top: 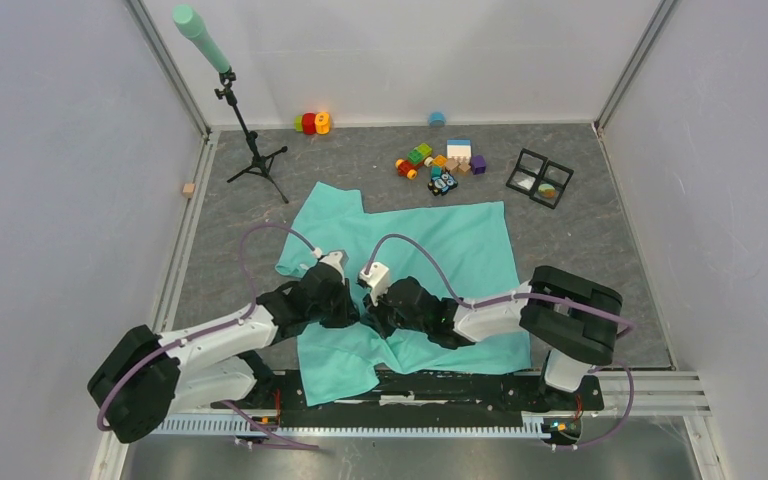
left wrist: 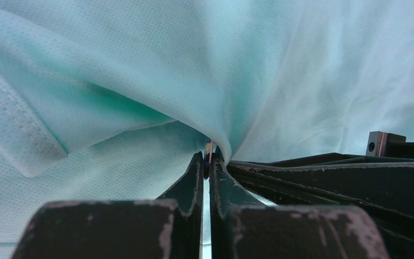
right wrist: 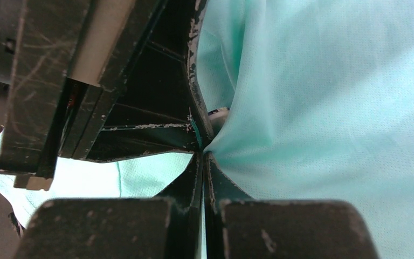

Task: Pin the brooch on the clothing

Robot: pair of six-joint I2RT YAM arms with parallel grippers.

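Note:
The clothing [top: 460,240], a mint-green T-shirt, lies spread on the grey table, bunched where both arms meet over its near half. My left gripper [top: 353,312] [left wrist: 208,162] is shut, and a small thin blue-and-pink piece, the brooch [left wrist: 209,147], is pinched at its tips, pressed against a fold of the fabric [left wrist: 140,70]. My right gripper [top: 373,312] [right wrist: 203,154] is shut on a pinch of the cloth [right wrist: 329,108], tip to tip with the left fingers [right wrist: 140,91]. A small whitish bit [right wrist: 219,113] peeks out beside them.
A tripod [top: 250,150] holding a green-tipped stick stands at the back left. Toy blocks [top: 440,165], a black four-cell tray [top: 540,178], coloured spools [top: 310,123] and a small wooden cube [top: 189,189] lie beyond the shirt. White walls enclose the table.

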